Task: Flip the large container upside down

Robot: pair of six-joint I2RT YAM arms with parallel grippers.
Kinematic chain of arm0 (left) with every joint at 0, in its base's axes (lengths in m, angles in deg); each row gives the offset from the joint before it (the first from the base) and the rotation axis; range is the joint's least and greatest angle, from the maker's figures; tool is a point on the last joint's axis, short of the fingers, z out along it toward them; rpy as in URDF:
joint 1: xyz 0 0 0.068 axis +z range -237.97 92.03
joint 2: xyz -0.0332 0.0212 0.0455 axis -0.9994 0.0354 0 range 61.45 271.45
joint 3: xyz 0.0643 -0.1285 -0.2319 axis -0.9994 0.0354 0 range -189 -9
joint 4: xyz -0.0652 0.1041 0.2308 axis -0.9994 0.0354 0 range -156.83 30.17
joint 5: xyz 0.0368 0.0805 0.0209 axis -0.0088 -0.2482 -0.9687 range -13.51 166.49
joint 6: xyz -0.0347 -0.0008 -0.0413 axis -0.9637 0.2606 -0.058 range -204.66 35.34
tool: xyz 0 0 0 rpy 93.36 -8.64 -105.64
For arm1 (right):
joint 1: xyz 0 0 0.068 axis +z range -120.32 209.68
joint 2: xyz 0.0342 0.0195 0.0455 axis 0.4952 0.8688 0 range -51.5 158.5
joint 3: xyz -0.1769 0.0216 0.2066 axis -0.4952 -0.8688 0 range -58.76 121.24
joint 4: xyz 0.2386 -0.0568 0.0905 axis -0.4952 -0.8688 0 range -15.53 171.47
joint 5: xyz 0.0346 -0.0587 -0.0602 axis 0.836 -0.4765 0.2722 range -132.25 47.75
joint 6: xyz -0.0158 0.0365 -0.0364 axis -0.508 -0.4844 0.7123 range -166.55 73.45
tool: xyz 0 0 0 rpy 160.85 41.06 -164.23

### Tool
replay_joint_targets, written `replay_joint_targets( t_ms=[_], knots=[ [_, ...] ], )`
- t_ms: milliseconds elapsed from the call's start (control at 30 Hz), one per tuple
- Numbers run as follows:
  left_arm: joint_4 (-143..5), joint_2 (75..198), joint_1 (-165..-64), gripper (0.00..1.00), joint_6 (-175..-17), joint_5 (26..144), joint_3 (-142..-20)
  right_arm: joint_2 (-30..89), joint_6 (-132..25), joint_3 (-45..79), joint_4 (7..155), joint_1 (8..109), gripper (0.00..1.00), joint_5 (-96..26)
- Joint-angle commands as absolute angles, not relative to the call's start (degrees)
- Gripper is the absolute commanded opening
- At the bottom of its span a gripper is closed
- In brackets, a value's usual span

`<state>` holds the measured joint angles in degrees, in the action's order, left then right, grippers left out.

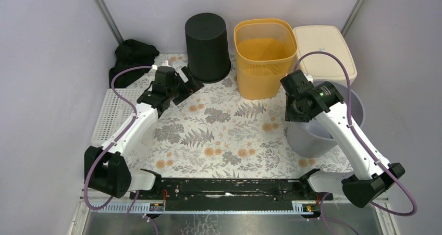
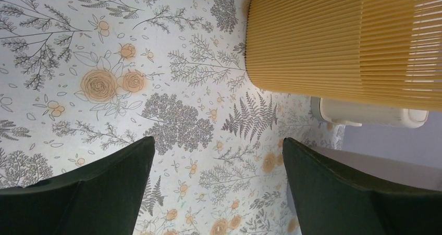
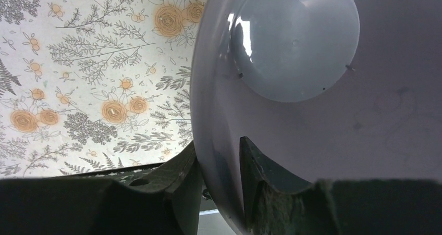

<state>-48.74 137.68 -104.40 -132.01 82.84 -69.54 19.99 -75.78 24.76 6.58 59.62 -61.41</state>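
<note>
The large container is a grey bucket (image 1: 312, 140) standing upright at the right of the table; its round bottom and smooth inner wall (image 3: 312, 115) fill the right wrist view. My right gripper (image 1: 295, 113) (image 3: 219, 157) straddles the rim on the bucket's left side. One finger is on the outside of the wall and the other on the inside, and it is closing on the wall. My left gripper (image 1: 188, 85) (image 2: 219, 146) hangs wide open over the flowered tablecloth, next to a black bin, with nothing between its fingers.
An upside-down black bin (image 1: 207, 47) stands at the back, with a yellow ribbed basket (image 1: 263, 58) (image 2: 344, 42) to its right. A cream bin (image 1: 324, 50) stands behind the grey bucket. A black cloth (image 1: 133, 55) and a white perforated tray (image 1: 111, 110) lie at the left.
</note>
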Motion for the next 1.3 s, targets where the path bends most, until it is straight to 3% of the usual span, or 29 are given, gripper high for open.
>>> replay_joint_targets(
  t_ms=[0,100,267,333,967,1267],
  knots=[
    [-46.8,135.0,-104.7,1.00,-130.2,83.5,-69.2,20.3,-75.1,25.6,4.2,59.4,0.34,-62.3],
    [-46.4,134.4,-104.7,1.00,-130.1,83.9,-69.6,20.7,-74.7,25.7,3.8,59.4,0.27,-63.3],
    [-45.2,132.9,-104.7,1.00,-129.8,84.4,-70.5,21.4,-73.7,25.8,4.3,59.4,0.04,-62.5],
    [-44.1,132.2,-104.7,1.00,-129.4,84.5,-71.4,21.6,-73.1,26.5,4.6,59.4,0.00,-61.5],
    [-29.8,116.7,-104.8,1.00,-127.4,88.7,-77.6,25.2,-71.1,47.6,6.7,59.4,0.00,-41.2],
    [-24.0,115.0,-104.6,1.00,-124.8,85.8,-81.0,22.4,-75.8,42.6,20.9,59.4,0.00,-27.0]
  ],
)
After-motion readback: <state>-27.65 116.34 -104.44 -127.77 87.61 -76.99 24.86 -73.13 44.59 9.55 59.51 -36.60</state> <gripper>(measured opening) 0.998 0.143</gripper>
